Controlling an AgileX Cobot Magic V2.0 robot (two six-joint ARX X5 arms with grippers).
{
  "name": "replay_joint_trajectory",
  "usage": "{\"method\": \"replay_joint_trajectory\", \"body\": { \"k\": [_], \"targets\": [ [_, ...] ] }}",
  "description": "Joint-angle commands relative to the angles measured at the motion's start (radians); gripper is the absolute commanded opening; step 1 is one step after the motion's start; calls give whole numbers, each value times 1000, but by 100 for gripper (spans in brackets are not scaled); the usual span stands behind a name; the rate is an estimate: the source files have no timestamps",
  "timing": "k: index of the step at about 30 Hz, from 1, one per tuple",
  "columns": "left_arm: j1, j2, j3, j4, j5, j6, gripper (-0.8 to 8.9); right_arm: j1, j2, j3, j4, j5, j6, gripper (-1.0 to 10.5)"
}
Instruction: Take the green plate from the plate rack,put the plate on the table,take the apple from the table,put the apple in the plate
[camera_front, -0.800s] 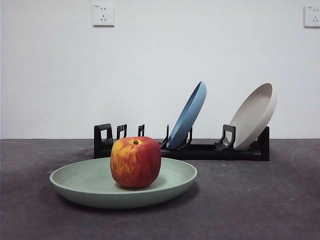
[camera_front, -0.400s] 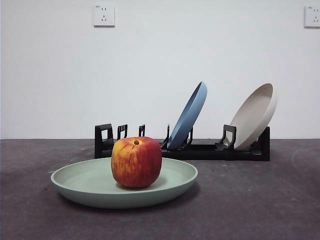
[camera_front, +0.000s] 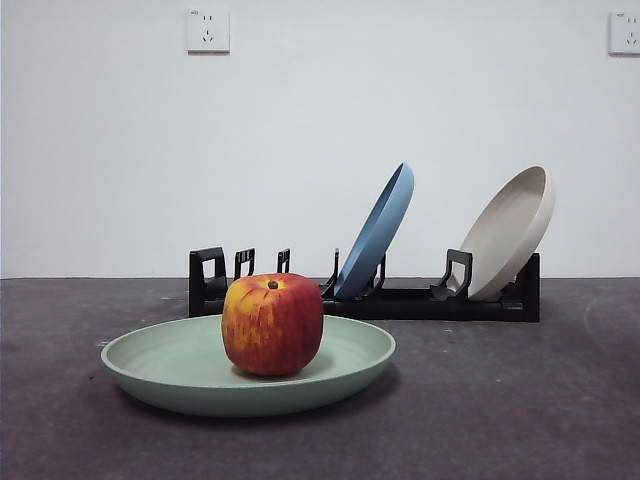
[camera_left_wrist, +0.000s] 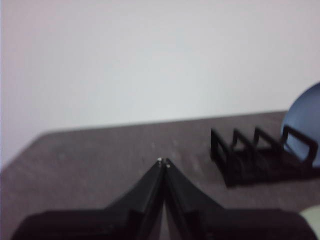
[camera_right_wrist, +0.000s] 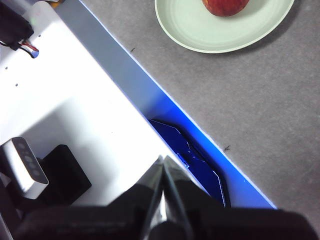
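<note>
The red apple with yellow streaks sits upright in the pale green plate, which lies flat on the dark grey table in front of the black plate rack. The right wrist view shows the apple and the green plate from high above. No arm appears in the front view. My left gripper is shut and empty, held over the table to one side of the rack. My right gripper is shut and empty, far from the plate, over the table's edge.
A blue plate and a beige plate lean in the rack's slots. The blue plate also shows in the left wrist view. A white platform with a small camera unit lies beyond the table's blue-lit edge.
</note>
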Motion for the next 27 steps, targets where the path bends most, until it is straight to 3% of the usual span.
{"method": "replay_joint_trajectory", "body": {
  "k": [1, 12, 27],
  "targets": [
    [8, -23, -36, -27, 5, -51, -3, 1, -1, -7, 1, 1, 6, 1],
    [10, -62, -86, -230, 4, -125, -3, 1, -1, -7, 1, 1, 6, 1],
    [10, -62, -86, -227, 2, -132, -3, 1, -1, -7, 1, 1, 6, 1]
  ]
}}
